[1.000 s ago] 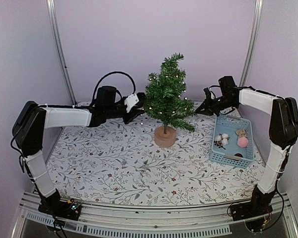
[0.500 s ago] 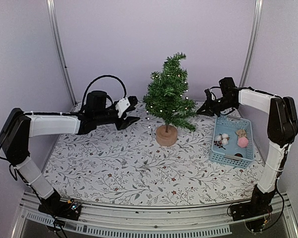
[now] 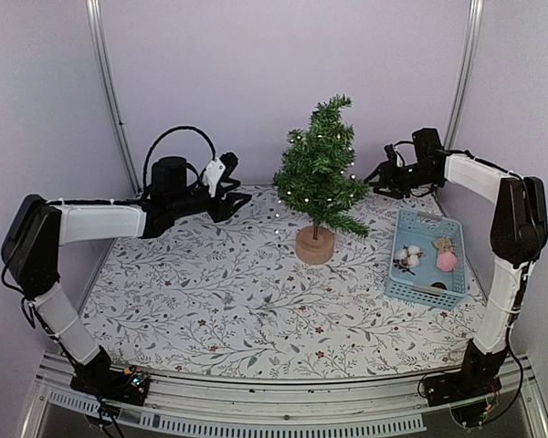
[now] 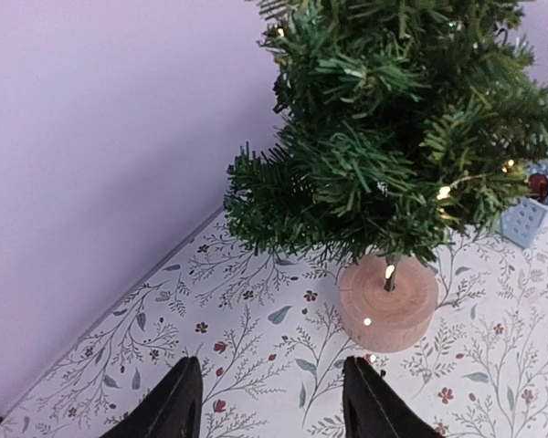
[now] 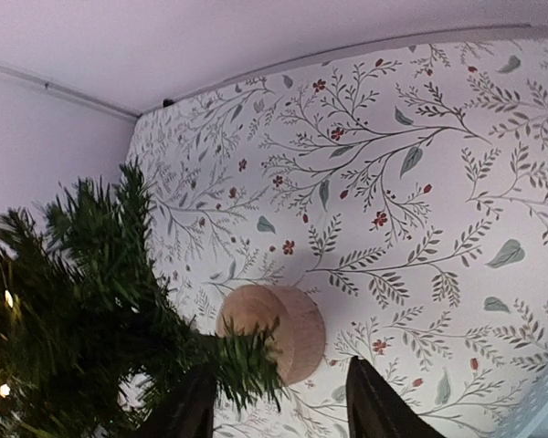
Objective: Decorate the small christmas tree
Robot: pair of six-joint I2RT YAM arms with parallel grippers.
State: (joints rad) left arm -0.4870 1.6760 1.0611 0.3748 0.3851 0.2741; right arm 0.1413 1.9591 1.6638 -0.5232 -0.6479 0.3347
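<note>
The small christmas tree (image 3: 318, 173) stands upright on its round wooden base (image 3: 315, 245) at the back middle of the table, with tiny lit lights strung on it. My left gripper (image 3: 226, 194) hovers open to the tree's left, apart from it. In the left wrist view the tree (image 4: 393, 137) and base (image 4: 388, 301) lie ahead of the empty left gripper (image 4: 269, 406). My right gripper (image 3: 381, 176) is open at the tree's right side. In the right wrist view a branch tip (image 5: 247, 365) pokes between the spread jaws of the right gripper (image 5: 279, 411), ungripped.
A blue basket (image 3: 400, 290) sits at the right with white cotton balls (image 3: 407, 255), a pink ball (image 3: 447, 261) and other small ornaments. The floral tablecloth (image 3: 210, 292) covers the table. Lilac walls close in the back and both sides.
The right gripper has opened and drawn back up and right from the tree. The left gripper has opened and pulled away leftward. The tree has shifted slightly right.
</note>
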